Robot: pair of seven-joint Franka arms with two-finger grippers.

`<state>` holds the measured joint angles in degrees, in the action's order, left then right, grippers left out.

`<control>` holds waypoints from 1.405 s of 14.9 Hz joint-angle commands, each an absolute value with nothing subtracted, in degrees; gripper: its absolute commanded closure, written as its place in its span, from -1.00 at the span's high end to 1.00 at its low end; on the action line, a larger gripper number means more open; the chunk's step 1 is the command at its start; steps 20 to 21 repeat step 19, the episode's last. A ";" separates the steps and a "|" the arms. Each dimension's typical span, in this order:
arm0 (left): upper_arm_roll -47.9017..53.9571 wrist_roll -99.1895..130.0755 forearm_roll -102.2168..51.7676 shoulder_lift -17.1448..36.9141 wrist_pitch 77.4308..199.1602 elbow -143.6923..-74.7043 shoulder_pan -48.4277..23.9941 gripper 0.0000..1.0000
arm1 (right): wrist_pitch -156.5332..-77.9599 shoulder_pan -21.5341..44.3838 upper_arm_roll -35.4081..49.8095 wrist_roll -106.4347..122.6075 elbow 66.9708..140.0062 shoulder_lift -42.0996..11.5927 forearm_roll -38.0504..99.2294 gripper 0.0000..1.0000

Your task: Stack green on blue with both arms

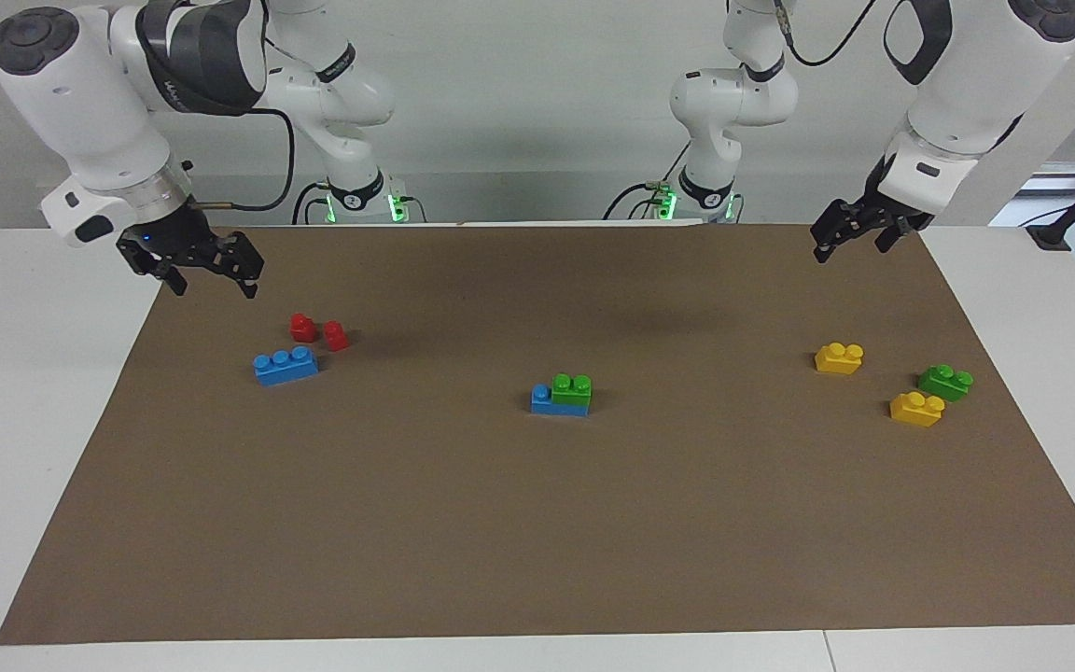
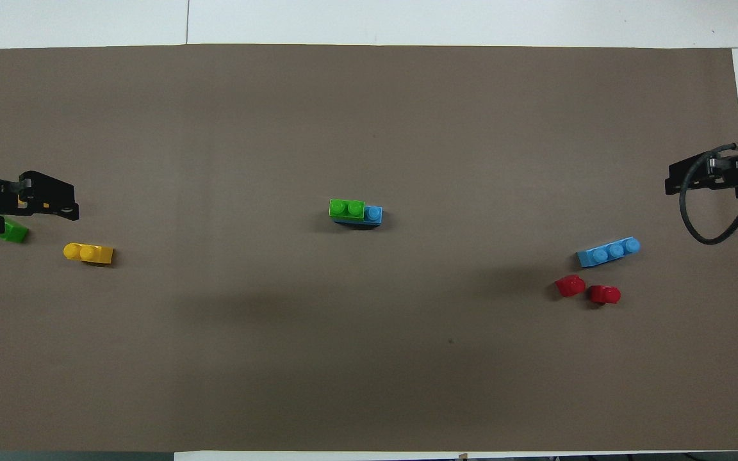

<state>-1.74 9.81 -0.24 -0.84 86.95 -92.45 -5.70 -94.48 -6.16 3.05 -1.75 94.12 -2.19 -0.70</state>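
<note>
A small bright green plastic two-stud brick (image 1: 572, 386) sits stacked on a bright blue plastic three-stud brick (image 1: 547, 402) near the middle of the brown mat (image 1: 537, 541) that covers the white counter (image 1: 34, 392). The green brick covers the two studs toward the left arm's end, leaving one blue stud bare toward the right arm's end.

The right gripper (image 1: 213, 282), a black two-finger tool on a white jointed arm, hangs in the air over the mat's edge at the right arm's end, its fingers spread apart and holding nothing. The left gripper (image 1: 850, 245) hangs over the mat's edge at the left arm's end; I cannot tell whether its fingers are spread or closed.

A second blue three-stud brick (image 1: 286, 365) lies alone toward the right arm's end, with two small red one-stud bricks (image 1: 318, 330) just beside it, nearer to the robots. Toward the left arm's end lie a second green two-stud brick (image 1: 945, 382) and two yellow two-stud bricks: one (image 1: 839, 357) nearer to the robots, the other (image 1: 916, 409) just beside the green one.
</note>
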 commanded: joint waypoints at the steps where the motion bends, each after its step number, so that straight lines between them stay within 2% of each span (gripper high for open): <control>1: -1.42 7.82 -1.14 -0.70 86.75 -92.20 -4.14 1.00 | -94.83 -6.68 3.52 -0.35 92.99 -2.99 -1.50 1.00; 21: -0.26 7.73 -1.32 -1.14 86.22 -92.20 -3.16 1.00 | -94.92 -6.42 3.52 -0.79 93.08 -3.08 -1.49 1.00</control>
